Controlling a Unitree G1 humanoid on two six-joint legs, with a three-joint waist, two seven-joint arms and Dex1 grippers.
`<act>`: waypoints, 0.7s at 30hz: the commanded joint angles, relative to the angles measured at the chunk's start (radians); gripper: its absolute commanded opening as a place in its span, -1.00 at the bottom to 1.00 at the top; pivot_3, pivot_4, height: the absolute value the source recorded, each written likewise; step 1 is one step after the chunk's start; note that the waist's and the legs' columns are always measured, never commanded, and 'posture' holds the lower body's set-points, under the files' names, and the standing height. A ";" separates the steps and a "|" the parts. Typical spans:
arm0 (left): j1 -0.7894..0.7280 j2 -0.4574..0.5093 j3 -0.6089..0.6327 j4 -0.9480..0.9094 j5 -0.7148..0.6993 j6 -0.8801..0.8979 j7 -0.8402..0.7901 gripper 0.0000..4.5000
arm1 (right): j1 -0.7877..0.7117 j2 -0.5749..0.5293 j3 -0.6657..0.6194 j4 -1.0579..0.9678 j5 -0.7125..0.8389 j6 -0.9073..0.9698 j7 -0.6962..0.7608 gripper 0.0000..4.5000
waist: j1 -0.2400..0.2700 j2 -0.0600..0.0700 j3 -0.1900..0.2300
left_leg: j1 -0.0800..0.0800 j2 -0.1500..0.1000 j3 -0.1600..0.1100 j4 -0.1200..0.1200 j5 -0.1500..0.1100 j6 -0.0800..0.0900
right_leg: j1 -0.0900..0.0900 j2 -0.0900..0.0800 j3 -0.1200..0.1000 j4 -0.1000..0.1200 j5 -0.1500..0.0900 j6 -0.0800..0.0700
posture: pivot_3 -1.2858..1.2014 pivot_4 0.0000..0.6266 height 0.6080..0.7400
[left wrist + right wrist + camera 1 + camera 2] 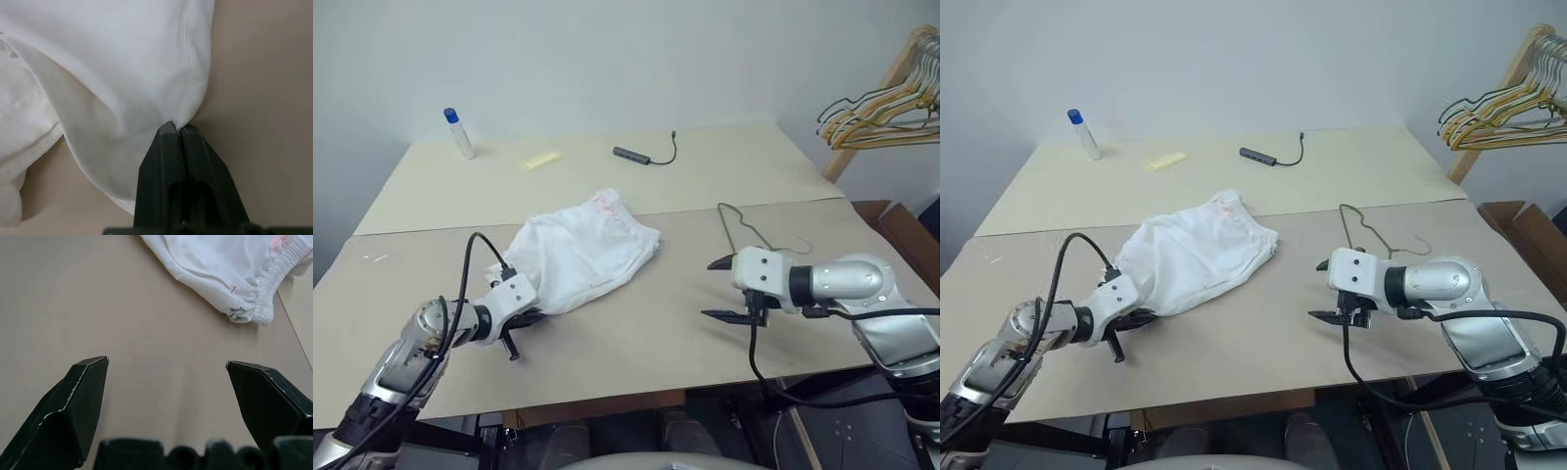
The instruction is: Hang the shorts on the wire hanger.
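Observation:
The white shorts lie crumpled on the beige table, left of centre, with a pink smudge at their far edge. My left gripper is at their near-left corner, shut on a fold of the fabric; the left wrist view shows the pinch. The wire hanger lies flat on the table to the right of the shorts, hook toward the right. Just in front of the hanger my right gripper hovers open with nothing between its fingers. In the right wrist view the shorts' waistband lies beyond it.
At the back of the table stand a blue-capped bottle, a yellow piece and a dark adapter with a cable. A bunch of yellow and dark hangers hangs at the far right. A brown box sits beside the table's right edge.

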 commanded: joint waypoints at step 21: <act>0.275 0.161 0.406 -0.290 -0.269 -0.115 -0.206 -0.98 | -0.442 0.354 0.392 0.788 -0.641 -0.663 -0.453 1.00 | 0.003 -0.006 0.006 | -0.016 -0.001 0.002 0.000 0.001 -0.001 | -0.017 -0.003 0.001 0.001 0.004 -0.008 | 0.13 -1.00 1.00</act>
